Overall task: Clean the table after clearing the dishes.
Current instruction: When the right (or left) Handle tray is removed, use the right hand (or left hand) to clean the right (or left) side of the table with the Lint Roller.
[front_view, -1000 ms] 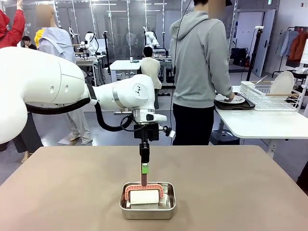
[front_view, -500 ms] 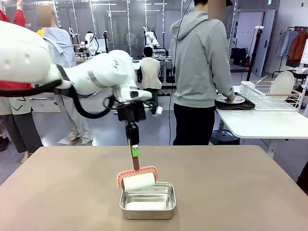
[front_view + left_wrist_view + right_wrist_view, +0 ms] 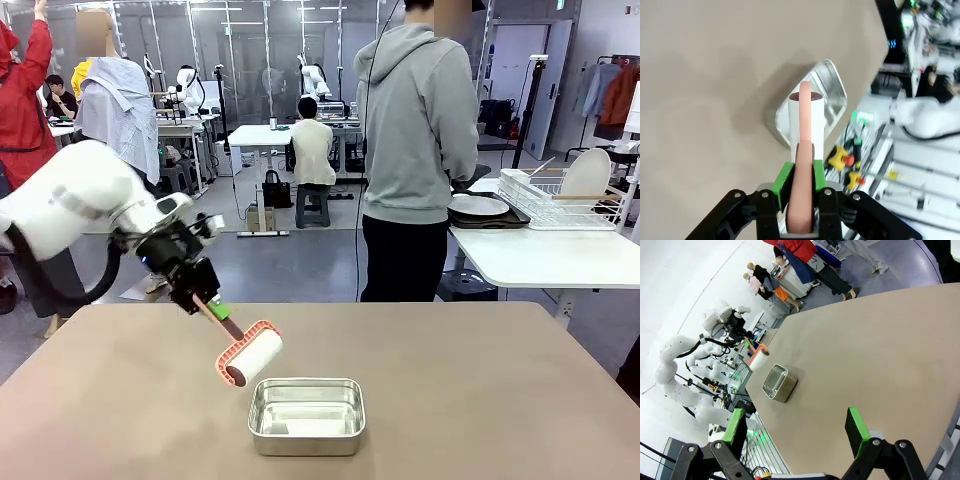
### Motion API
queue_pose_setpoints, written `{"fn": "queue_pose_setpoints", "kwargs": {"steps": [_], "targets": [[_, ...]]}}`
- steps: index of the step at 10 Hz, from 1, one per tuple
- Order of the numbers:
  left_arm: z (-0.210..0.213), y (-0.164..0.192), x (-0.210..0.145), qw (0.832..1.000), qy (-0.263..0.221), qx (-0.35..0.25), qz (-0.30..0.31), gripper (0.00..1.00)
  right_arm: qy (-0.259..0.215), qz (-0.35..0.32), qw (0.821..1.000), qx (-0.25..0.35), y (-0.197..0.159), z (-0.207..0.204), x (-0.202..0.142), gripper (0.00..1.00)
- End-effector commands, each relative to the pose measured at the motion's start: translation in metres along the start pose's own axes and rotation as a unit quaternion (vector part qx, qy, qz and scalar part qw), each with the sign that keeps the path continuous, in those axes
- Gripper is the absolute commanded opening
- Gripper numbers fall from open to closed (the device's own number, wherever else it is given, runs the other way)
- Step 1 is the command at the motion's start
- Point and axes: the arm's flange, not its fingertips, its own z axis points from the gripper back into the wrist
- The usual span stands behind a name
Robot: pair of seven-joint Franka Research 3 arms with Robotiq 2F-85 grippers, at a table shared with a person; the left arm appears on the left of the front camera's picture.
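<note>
My left gripper [image 3: 212, 306] is shut on the pink handle of a cleaning roller [image 3: 250, 357], which hangs tilted just above the table [image 3: 480, 380], left of a small steel pan [image 3: 306, 415]. In the left wrist view the green pads [image 3: 784, 176] clamp the handle, and the white roll [image 3: 795, 120] points at the pan [image 3: 835, 92]. My right gripper [image 3: 796, 427] is open and holds nothing, high over the table [image 3: 865, 350], with the pan [image 3: 778, 382] and roller [image 3: 758, 360] far off. A white plate [image 3: 478, 206] lies on a dark tray on the white side table.
A person in a grey hoodie [image 3: 415, 130] stands at the table's far edge, turned toward the white side table [image 3: 540, 255]. A white dish rack [image 3: 560, 200] holding a plate stands there. The steel pan is empty.
My left arm swung left and up, lifting the roller out of the pan and tilting it over the table. The person's hand has left the plate.
</note>
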Motion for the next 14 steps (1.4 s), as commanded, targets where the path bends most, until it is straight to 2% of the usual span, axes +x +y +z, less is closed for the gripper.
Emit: {"fn": "queue_pose_setpoints", "kwargs": {"steps": [1,2,4,5,10,11,14], "targets": [[-0.016,0.015,-0.021,0.993,-0.116,0.001,0.029,0.0,-0.004,0.003,1.0,-0.005,0.004,-0.003,-0.002,1.0],[-0.016,0.032,-0.028,0.99,-0.132,-0.024,0.032,0.0,-0.004,0.003,1.0,-0.005,0.004,-0.003,-0.002,1.0],[-0.018,0.049,-0.038,0.988,-0.146,-0.019,0.042,0.0,-0.004,0.003,1.0,-0.005,0.004,-0.003,-0.002,1.0],[-0.012,0.051,-0.027,0.991,-0.117,-0.02,0.064,0.0,-0.004,0.003,1.0,-0.005,0.004,-0.003,-0.002,1.0],[-0.012,0.051,-0.027,0.991,-0.117,-0.02,0.064,0.0,-0.004,0.003,1.0,-0.005,0.004,-0.003,-0.002,1.0],[-0.016,0.054,-0.029,0.99,-0.124,-0.019,0.06,0.22,-0.004,0.003,1.0,-0.005,0.004,-0.003,-0.002,1.0],[-0.014,0.086,-0.024,0.98,-0.175,0.01,0.098,0.22,-0.004,0.003,1.0,-0.005,0.004,-0.003,-0.002,1.0]]}}
